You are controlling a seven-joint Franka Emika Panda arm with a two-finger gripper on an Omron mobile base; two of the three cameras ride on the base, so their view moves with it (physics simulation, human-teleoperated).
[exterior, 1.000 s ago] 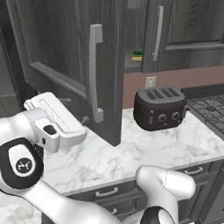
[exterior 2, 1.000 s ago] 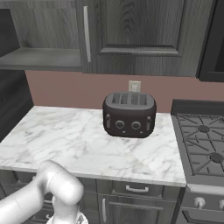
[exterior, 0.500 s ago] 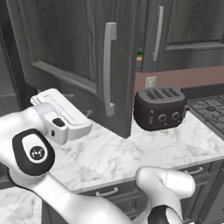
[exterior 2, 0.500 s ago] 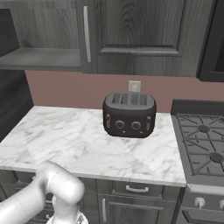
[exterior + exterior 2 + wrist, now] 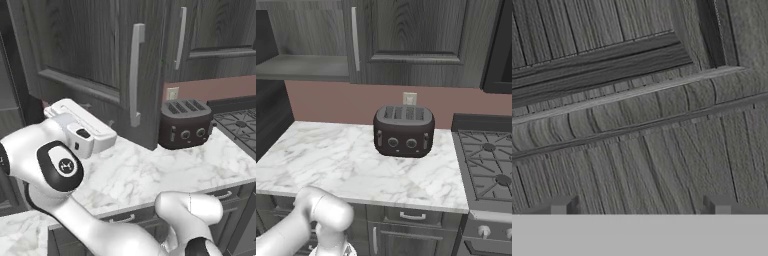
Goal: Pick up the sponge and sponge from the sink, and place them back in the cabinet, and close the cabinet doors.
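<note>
Dark wood-grain cabinet door (image 5: 95,65), rigid and hinged, stands ajar over the tabletop (image 5: 165,165), best pushed on its flat panel by the wide-open, empty pincer (image 5: 640,206) pressed close against it.

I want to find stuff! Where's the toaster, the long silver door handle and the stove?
toaster (image 5: 404,131), right base view, on its dark front above the knobs.
door handle (image 5: 135,75), left base view, midway along the silver bar.
stove (image 5: 487,167), right base view, on the burner grate.
</note>
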